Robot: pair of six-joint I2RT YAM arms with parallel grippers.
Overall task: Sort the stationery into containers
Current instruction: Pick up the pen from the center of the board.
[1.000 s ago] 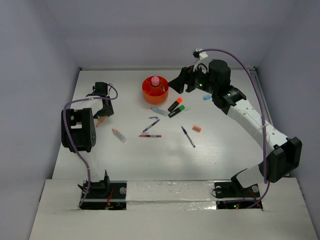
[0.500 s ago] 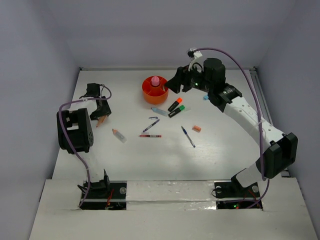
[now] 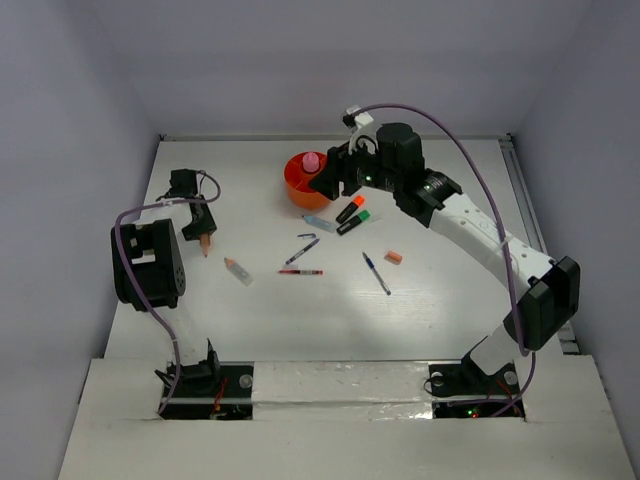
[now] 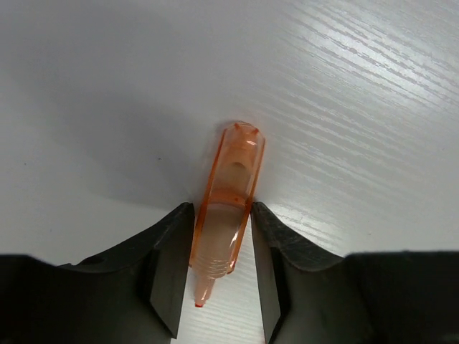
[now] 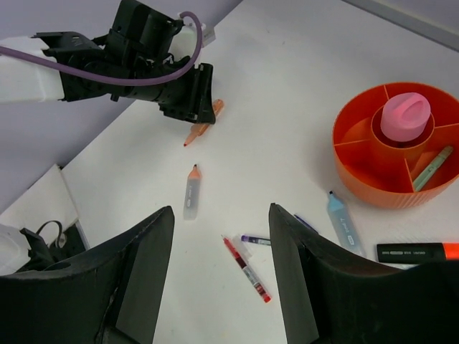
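My left gripper [image 4: 222, 208] is shut on a translucent peach marker [image 4: 229, 193] that lies on the white table at the far left [image 3: 204, 243]; both jaws press its sides. The round orange cup [image 5: 373, 183] holds a pink bottle [image 5: 406, 118] in its centre and a green marker [image 5: 432, 166] in one compartment. My right gripper [image 5: 221, 208] hangs open and empty above the table, at the right edge of the cup [image 3: 300, 185]. Below it lie a red pen [image 5: 247, 271], a purple pen [image 5: 262, 241] and a light-blue marker [image 5: 343, 222].
A clear marker with an orange tip [image 3: 238, 271] lies left of centre. Orange [image 3: 350, 209] and green [image 3: 354, 223] highlighters, a blue pen [image 3: 376, 273] and a peach eraser [image 3: 393, 258] lie right of centre. Grey walls stand on three sides.
My left gripper has closed on the peach marker. My right arm has swung left, bringing its gripper beside the orange cup, with its jaws a little narrower.
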